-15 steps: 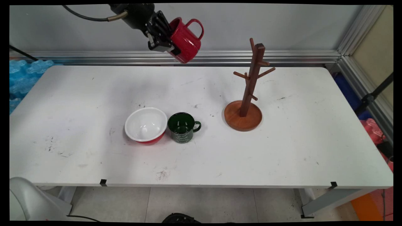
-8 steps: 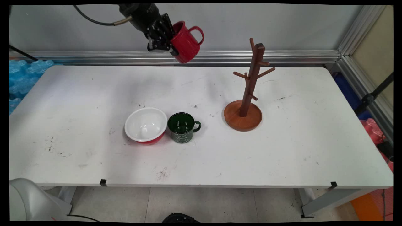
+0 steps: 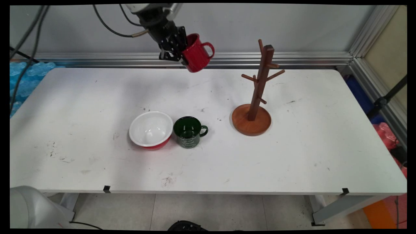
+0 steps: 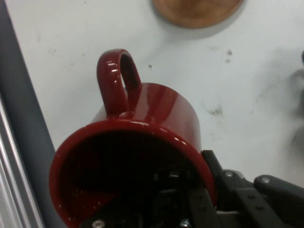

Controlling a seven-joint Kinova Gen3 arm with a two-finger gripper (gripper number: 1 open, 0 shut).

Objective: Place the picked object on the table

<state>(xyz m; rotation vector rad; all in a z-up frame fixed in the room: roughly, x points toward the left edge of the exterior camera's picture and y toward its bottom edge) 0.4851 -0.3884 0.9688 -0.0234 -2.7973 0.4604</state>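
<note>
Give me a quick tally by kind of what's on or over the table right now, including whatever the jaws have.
Mugs: 2 (red mug held in the gripper above the table's far side, green mug standing on the table)
Bowls: 1 (red bowl with white inside, beside the green mug)
Wooden mug trees: 1
Total: 4

The gripper (image 3: 182, 53) holds a mug (image 3: 196, 53) above the table's (image 3: 292, 156) far edge; rack (image 3: 256, 94) right of it, bowl (image 3: 151, 130) and cup (image 3: 189, 131) nearer the camera.
</note>
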